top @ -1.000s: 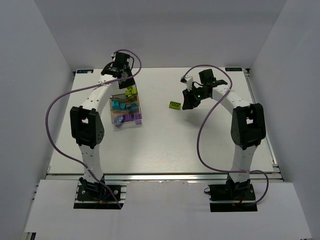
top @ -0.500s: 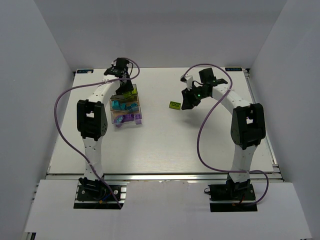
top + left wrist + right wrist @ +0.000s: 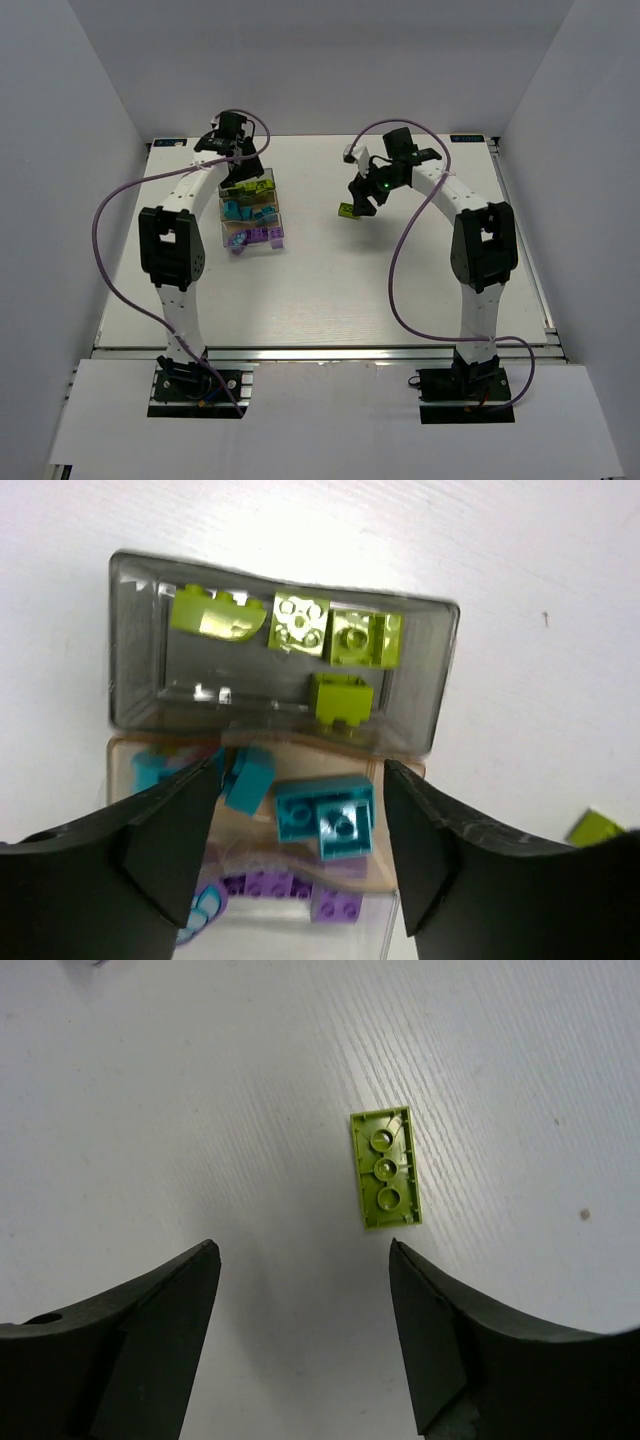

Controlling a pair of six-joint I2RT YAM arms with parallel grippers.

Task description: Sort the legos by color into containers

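The three joined containers [image 3: 250, 212] stand at the back left of the table. In the left wrist view, the smoky grey bin [image 3: 135, 695] holds several lime legos [image 3: 300, 622]. The tan bin [image 3: 300, 765] holds cyan legos [image 3: 325, 815], and the clear bin [image 3: 290, 930] holds purple ones [image 3: 335, 905]. My left gripper [image 3: 300, 810] [image 3: 245, 170] hangs open and empty over the bins. One lime lego [image 3: 388, 1168] [image 3: 347, 210] lies studs-down on the table. My right gripper [image 3: 302, 1260] [image 3: 357, 197] is open just above and beside it, apart from it.
White walls close in the table [image 3: 330, 290] on three sides. Purple cables [image 3: 100, 220] loop from both arms. The loose lime lego also shows at the right edge of the left wrist view [image 3: 597, 827].
Both grippers have opened. The right gripper has shifted left, closer over the loose lime lego. The left arm has re-posed slightly while staying over the bins.
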